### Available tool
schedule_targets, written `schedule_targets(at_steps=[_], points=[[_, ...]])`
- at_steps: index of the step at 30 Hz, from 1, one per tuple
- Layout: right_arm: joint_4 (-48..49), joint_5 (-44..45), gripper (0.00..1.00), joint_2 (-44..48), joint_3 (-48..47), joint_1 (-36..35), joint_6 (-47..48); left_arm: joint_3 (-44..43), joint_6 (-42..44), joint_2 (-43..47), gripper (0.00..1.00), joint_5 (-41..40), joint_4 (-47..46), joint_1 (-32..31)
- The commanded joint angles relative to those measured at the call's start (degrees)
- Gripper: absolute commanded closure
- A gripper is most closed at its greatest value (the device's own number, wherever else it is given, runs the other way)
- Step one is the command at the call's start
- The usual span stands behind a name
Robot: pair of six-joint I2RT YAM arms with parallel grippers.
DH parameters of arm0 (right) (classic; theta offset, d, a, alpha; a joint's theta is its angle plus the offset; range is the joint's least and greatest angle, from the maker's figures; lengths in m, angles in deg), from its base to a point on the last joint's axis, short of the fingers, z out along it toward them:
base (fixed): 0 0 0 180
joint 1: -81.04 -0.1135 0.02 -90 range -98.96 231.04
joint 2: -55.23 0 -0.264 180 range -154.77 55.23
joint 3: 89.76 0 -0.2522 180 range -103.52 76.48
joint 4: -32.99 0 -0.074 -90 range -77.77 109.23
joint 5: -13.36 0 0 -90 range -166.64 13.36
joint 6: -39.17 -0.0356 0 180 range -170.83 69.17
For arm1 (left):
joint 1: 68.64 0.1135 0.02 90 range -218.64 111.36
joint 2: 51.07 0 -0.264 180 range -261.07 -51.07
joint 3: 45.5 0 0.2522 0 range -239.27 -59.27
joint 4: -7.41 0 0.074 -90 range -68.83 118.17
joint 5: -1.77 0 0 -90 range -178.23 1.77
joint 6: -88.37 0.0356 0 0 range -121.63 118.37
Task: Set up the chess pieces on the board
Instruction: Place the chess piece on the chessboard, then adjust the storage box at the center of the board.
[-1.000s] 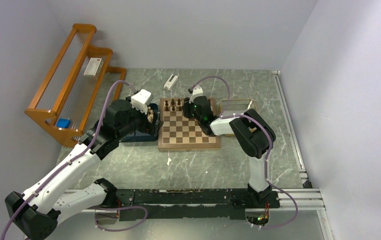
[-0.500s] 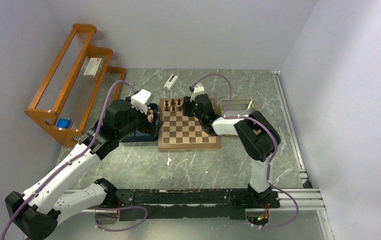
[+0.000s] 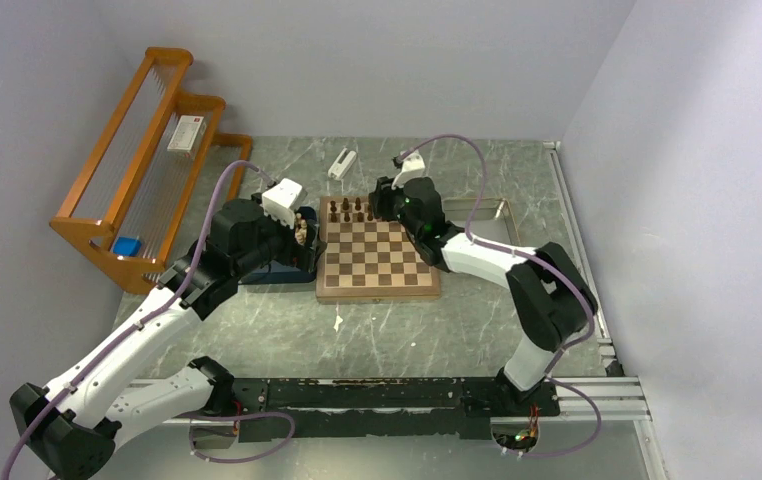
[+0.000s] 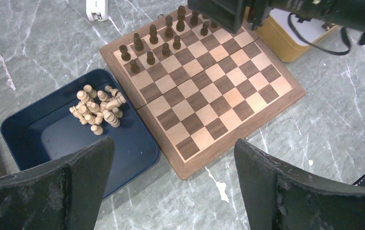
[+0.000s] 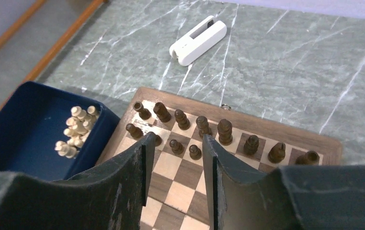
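Observation:
The board (image 3: 382,262) lies mid-table, also in the left wrist view (image 4: 214,81) and right wrist view (image 5: 173,184). Several dark chess pieces (image 3: 345,210) (image 4: 166,36) (image 5: 200,125) stand on its two far rows. Pale chess pieces (image 4: 96,109) (image 5: 74,130) lie heaped in the dark blue tray (image 4: 37,139) left of the board. My right gripper (image 5: 178,138) hovers over the far rows near the dark pawns, open, with nothing between its fingers. My left gripper (image 4: 173,143) hangs wide open and empty above the board's near-left corner and the tray's edge.
A yellow tray (image 3: 477,212) (image 4: 286,45) sits right of the board, partly under my right arm. A white device (image 3: 342,163) (image 5: 198,40) lies behind the board. An orange wooden rack (image 3: 147,170) stands at the far left.
My right arm has lifted its gripper higher over the far rows. Its jaws have opened wider. The left arm has not moved.

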Motion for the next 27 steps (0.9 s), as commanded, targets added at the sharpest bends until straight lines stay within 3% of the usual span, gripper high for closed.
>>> schedule_targets(at_steps=[1, 5, 15, 23, 27], points=[[-10.2, 3.6, 0.55, 5.5, -1.8, 1.0, -5.2, 0.4, 0.2, 1.3, 0.01, -1.3, -0.4, 0.3], [-22.0, 3.6, 0.55, 8.4, -5.0, 4.6, -8.5, 1.2, 0.9, 1.4, 0.01, 2.5, -1.2, 0.3], [-33.3, 0.3, 0.54, 15.5, 0.0, 14.1, -11.5, 2.1, 1.0, -1.2, 0.01, -4.5, -2.1, 0.5], [-29.5, -1.1, 0.52, 18.5, 5.9, 19.1, -12.3, 9.1, -0.6, 2.0, 0.01, -10.2, -12.0, 0.5], [-28.3, -0.3, 0.52, 17.5, 6.7, 21.1, -16.7, 11.5, 0.7, 2.7, 0.01, -15.2, -11.8, 0.4]])
